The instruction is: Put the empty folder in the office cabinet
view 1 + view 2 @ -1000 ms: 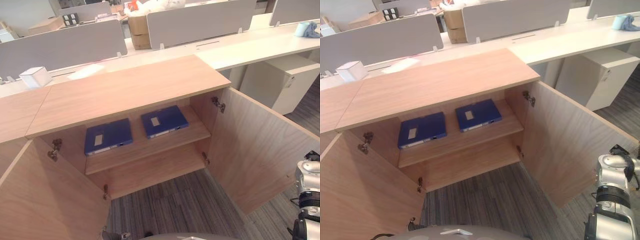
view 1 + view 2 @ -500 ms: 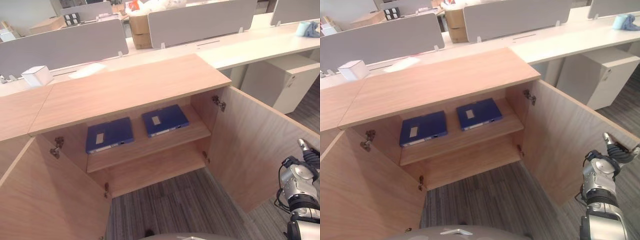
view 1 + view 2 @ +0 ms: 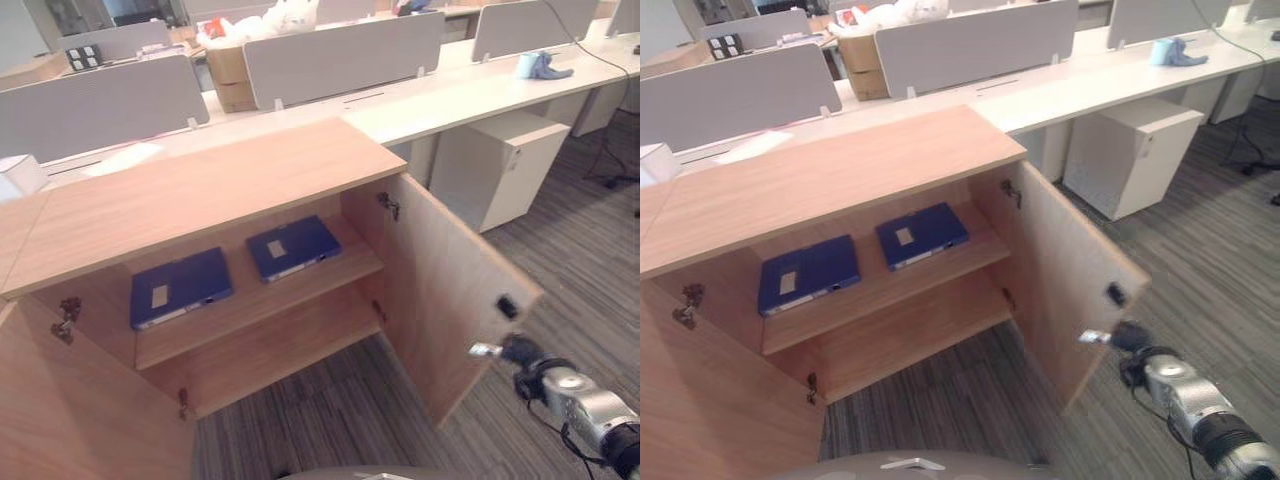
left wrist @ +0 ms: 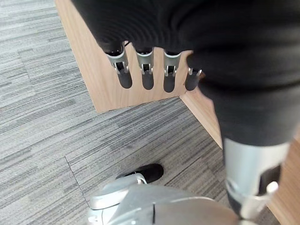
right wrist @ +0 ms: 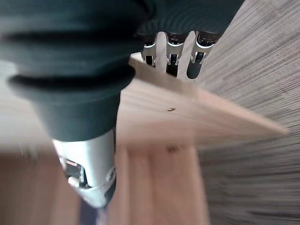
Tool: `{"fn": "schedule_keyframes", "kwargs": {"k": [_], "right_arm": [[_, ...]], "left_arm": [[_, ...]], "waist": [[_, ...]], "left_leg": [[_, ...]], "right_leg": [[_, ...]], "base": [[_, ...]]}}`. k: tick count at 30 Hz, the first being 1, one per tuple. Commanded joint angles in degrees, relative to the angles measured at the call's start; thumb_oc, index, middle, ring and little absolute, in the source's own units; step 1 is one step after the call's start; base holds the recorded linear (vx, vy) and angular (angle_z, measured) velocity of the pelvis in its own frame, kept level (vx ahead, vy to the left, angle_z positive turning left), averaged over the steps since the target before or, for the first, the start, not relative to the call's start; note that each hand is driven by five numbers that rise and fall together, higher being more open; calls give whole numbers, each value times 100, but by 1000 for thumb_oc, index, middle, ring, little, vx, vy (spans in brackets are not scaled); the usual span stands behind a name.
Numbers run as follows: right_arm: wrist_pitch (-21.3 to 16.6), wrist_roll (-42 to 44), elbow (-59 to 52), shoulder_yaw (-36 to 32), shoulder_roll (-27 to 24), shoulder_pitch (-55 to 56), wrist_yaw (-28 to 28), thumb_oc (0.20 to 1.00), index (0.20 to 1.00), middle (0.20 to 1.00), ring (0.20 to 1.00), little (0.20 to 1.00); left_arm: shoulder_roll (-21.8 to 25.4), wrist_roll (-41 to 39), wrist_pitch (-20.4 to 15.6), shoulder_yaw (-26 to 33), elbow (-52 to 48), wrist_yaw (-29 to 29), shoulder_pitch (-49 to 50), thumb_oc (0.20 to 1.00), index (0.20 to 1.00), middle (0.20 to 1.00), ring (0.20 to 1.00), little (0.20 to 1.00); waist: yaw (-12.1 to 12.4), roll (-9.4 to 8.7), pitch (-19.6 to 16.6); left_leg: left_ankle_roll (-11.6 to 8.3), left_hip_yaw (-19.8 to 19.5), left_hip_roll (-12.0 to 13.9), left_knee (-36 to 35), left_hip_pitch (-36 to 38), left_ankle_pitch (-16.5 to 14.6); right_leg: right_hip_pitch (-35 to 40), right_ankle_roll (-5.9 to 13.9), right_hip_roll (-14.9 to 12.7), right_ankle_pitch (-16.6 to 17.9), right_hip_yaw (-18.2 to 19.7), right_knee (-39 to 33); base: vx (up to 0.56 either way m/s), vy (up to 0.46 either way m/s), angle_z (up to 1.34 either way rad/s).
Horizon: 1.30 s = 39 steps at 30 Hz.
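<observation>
The wooden office cabinet [image 3: 200, 190] stands with both doors swung wide. Two blue folders lie flat on its upper shelf [image 3: 262, 302], one on the left [image 3: 180, 288] and one on the right [image 3: 293, 247]. My right hand [image 3: 518, 352] is at the outer edge of the right door [image 3: 440, 290]. In the right wrist view its fingers [image 5: 171, 51] reach straight past that edge, with the thumb on the door's other side. My left hand [image 4: 143, 75] hangs open above the carpet beside the bottom corner of the left door [image 4: 93, 70] and holds nothing.
Behind the cabinet run long white desks with grey dividers [image 3: 340, 55]. A white pedestal unit [image 3: 495, 165] stands to the right, and a cardboard box [image 3: 228, 75] sits at the back. Grey striped carpet [image 3: 330, 420] lies open in front of the cabinet.
The camera has swung, shifting the whole picture left. My right hand has moved from the lower right corner to the right door's outer edge.
</observation>
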Motion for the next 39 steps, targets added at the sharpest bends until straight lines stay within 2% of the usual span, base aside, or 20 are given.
{"fn": "schedule_keyframes", "kwargs": {"k": [1,11,15,17,21,22,23,24,25,26,27,28,32,36,39], "right_arm": [[-155,85,-651,652,1692,-1162,1708,1000,1000,1000,1000,1000],[-271,205,-616,589,1545,-831,1787,1000,1000,1000,1000,1000],[-372,201,-352,453,1630,-807,1656,1000,1000,1000,1000,1000],[-388,196,-127,347,1754,-756,1592,1000,1000,1000,1000,1000],[-407,88,552,62,2022,-489,1436,1000,1000,1000,1000,1000],[-530,-184,1547,-232,2285,-371,1119,1000,1000,1000,1000,1000],[-612,-439,2028,-333,2460,-402,997,1000,1000,1000,1000,1000],[-682,-849,3226,-764,2811,-422,528,1000,1000,1000,1000,1000],[-717,-1087,3936,-1051,3019,-493,274,1000,1000,1000,1000,1000],[-702,-1282,4524,-1277,3193,-583,125,1000,1000,1000,1000,1000],[-705,-1283,4530,-1280,3196,-588,126,1000,1000,1000,1000,1000],[-684,-1554,5615,-1916,3437,-765,-302,1000,1000,1000,1000,1000],[-633,-1777,6825,-3073,3293,-877,-884,1000,1000,1000,1000,1000],[-554,-1544,7211,-3846,2922,-723,-1057,1000,1000,1000,1000,1000],[-495,-1508,7375,-4223,2734,-537,-1087,1000,1000,1000,1000,1000]], "left_arm": [[320,171,-208,-279,-25,-126,-550,1000,1000,1000,1000,1000],[378,100,-253,78,289,-144,-522,1000,1000,1000,1000,1000],[351,-3,-256,216,471,-142,-494,1000,1000,1000,1000,1000],[355,-96,-268,303,564,-149,-516,1000,1000,1000,1000,1000],[340,-264,-277,435,590,-129,-498,1000,1000,1000,1000,1000],[365,-379,-280,513,594,-88,-490,1000,1000,1000,1000,1000],[384,-444,-289,522,594,-46,-497,1000,1000,1000,1000,1000],[428,-585,-288,576,602,32,-526,1000,1000,1000,1000,1000],[476,-678,-285,629,608,116,-553,1000,1000,1000,1000,1000],[516,-686,-283,650,636,172,-570,1000,1000,1000,1000,1000],[517,-686,-283,650,637,172,-574,1000,1000,1000,1000,1000],[603,-740,-250,777,745,311,-617,1000,1000,1000,1000,1000],[799,-756,-149,1131,1046,519,-565,1000,1000,1000,1000,1000],[1034,-710,-68,1403,1219,579,-452,1000,1000,1000,1000,1000],[1175,-629,-29,1580,1247,518,-267,1000,1000,1000,1000,1000]], "waist": [[741,-367,278],[963,-327,437],[1035,-333,516],[1074,-380,545],[1103,-419,525],[1136,-459,521],[1144,-478,507],[1148,-498,495],[1139,-515,502],[1136,-527,494],[1131,-531,481],[1109,-548,442],[1002,-478,288],[769,-276,168],[669,-110,42]], "left_leg": [[-380,67,-486,-12,-298,147],[-554,-159,-304,-12,-514,460],[-610,-244,-270,-12,-562,544],[-626,-373,-331,4,-604,555],[-567,-274,-369,62,-625,540],[-520,-226,-392,121,-564,474],[-476,-196,-405,173,-563,420],[-391,-91,-403,272,-523,278],[-328,-3,-385,386,-463,123],[-292,38,-379,466,-424,9],[-288,31,-383,471,-449,16],[-242,54,-385,653,-289,-252],[-272,-12,-313,885,217,-513],[-374,-4,-97,889,591,-425],[-446,127,-16,507,828,-470]], "right_leg": [[197,-422,59,-973,-324,464],[293,-516,274,-1028,-486,283],[269,-519,293,-1025,-485,286],[227,-511,255,-1001,-492,317],[206,-491,221,-953,-568,307],[227,-486,198,-931,-597,266],[181,-484,179,-896,-639,255],[82,-477,151,-863,-720,238],[28,-475,125,-847,-784,227],[-33,-475,107,-829,-839,227],[-52,-473,104,-821,-846,226],[-171,-463,59,-757,-990,204],[-274,-437,11,-684,-1257,177],[-471,-417,-113,-613,-1546,311],[-505,-384,-210,-546,-1716,399]], "base": [[-9,-49,33],[-29,-83,44],[-30,-53,-2],[-18,-35,-12],[2,-30,4],[-17,-24,22],[-77,-37,32],[-138,-36,16],[-152,-44,6],[-95,-28,8],[-110,-15,45],[-95,-1,70],[-43,59,63],[-59,167,83],[-23,218,80]]}}
